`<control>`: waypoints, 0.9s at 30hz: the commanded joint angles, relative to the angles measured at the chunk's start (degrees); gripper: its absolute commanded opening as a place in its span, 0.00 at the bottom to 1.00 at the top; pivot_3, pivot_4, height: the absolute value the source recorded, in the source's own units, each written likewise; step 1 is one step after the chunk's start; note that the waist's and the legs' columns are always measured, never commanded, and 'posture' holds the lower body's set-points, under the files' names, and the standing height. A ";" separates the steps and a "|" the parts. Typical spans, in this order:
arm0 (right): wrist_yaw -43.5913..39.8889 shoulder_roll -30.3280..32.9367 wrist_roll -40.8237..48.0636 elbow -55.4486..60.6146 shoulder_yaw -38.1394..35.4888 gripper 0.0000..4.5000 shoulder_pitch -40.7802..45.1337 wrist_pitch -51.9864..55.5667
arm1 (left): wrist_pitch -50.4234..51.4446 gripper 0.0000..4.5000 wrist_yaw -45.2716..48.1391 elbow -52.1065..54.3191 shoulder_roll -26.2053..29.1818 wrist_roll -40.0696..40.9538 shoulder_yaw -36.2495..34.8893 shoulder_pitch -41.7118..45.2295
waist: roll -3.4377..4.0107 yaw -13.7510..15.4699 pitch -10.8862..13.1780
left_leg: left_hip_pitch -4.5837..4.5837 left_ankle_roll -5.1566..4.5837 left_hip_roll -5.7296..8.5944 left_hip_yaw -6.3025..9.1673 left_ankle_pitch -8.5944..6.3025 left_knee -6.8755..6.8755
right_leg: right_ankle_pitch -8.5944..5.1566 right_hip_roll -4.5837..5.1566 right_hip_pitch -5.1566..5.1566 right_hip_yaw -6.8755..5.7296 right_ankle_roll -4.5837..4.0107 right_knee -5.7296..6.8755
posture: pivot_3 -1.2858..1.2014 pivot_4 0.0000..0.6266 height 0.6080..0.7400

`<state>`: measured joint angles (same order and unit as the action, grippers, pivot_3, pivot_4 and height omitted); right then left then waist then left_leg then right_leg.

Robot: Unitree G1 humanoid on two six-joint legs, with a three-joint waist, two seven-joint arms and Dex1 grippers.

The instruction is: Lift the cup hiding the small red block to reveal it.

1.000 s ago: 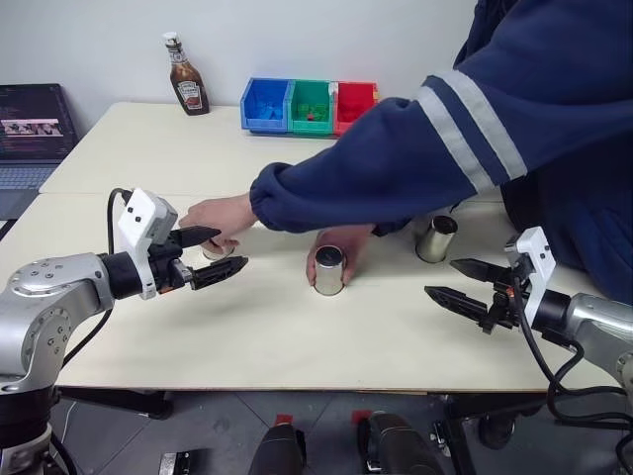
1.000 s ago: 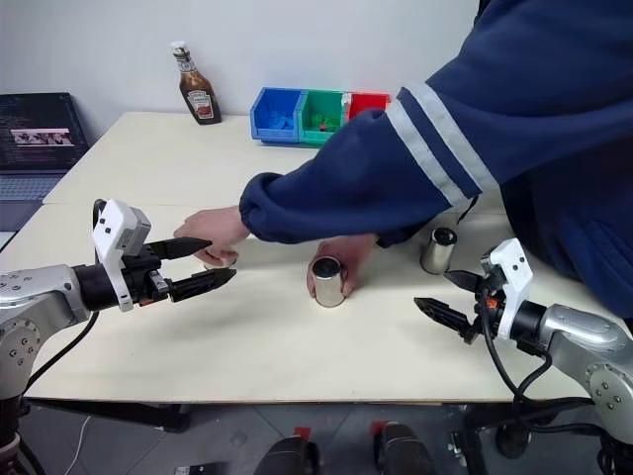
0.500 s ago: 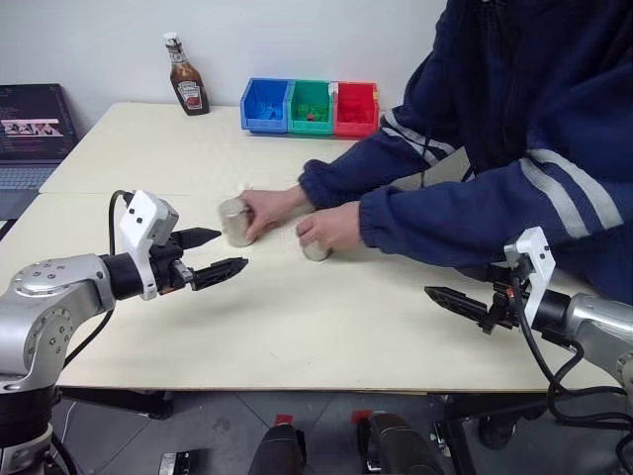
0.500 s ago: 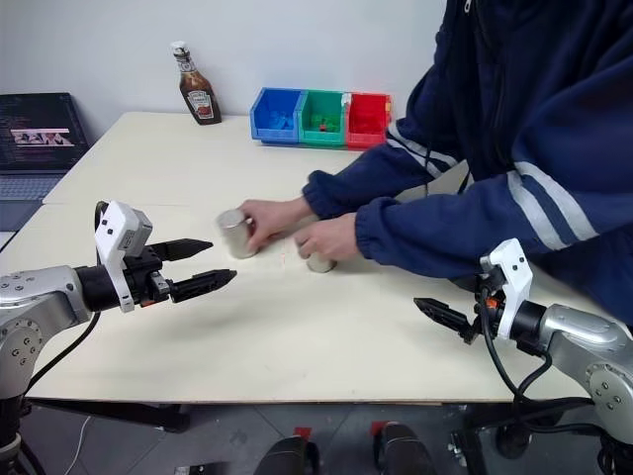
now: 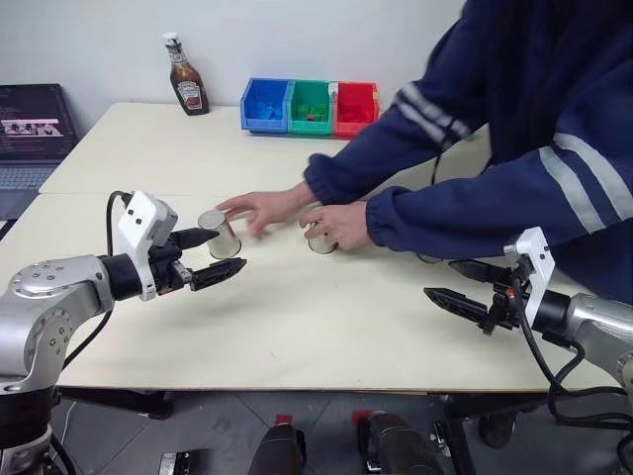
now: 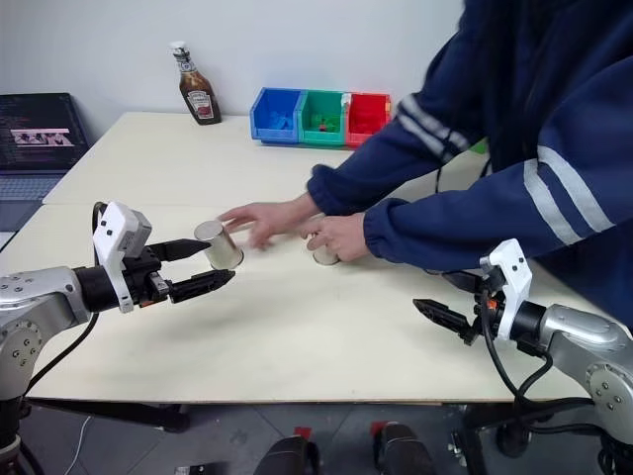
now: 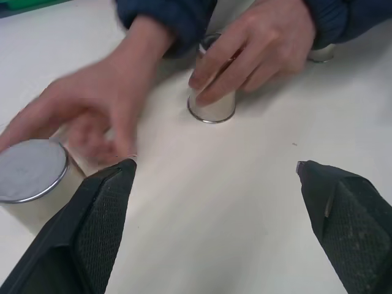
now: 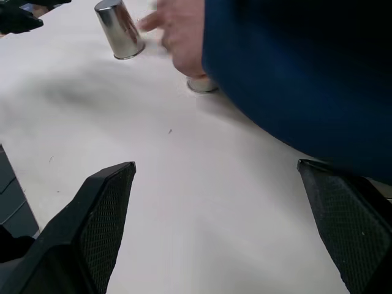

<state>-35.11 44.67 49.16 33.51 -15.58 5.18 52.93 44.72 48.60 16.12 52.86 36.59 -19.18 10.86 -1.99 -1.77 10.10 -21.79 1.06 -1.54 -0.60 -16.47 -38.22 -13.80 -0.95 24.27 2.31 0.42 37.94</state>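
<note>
Left gripper [image 5: 216, 255] hangs over the table [image 5: 297, 327] with fingers spread wide, holding nothing. One cup [image 5: 219, 234] stands upside down just beyond its fingertips. A person's hand [image 5: 259, 209] is beside that cup, and their other hand [image 5: 341, 224] covers a second cup [image 5: 319, 242] (farther right). Right gripper [image 5: 460, 284] is spread apart too, empty, well away from both cups. Can't tell where the red block is.

Two black textured gripper fingers [image 7: 92, 233] rise from the lower edge, spread wide apart over a pale table [image 7: 245, 202]. Beside one finger stands an upturned silver metal cup [image 7: 30, 177], its flat base facing up. A person's blurred hand [image 7: 92, 110] hovers just past that cup. Farther on, a second hand [image 7: 257, 49] grips another upturned silver cup [image 7: 213, 104]. A third cup [image 7: 323, 54] peeks out beneath a dark blue sleeve [image 7: 171, 15].
</note>
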 commanded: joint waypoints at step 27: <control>-5.16 -2.65 10.12 5.27 5.44 1.00 11.48 -3.95 | -19.96 0.99 -19.19 -11.80 -19.47 -13.40 0.06 4.31 | -0.14 0.31 -0.09 | -0.01 0.00 0.01 0.15 0.00 -0.33 | 0.03 0.03 -0.15 -0.15 0.02 0.13 | 0.52 0.24 1.00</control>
<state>-39.17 41.57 59.26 36.85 -9.89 16.49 50.56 27.34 30.04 4.98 33.50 24.43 -19.47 13.74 -2.13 -1.46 10.01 -21.84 1.05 -1.52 -0.47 -16.47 -38.63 -13.76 -0.92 24.12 2.19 0.46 38.08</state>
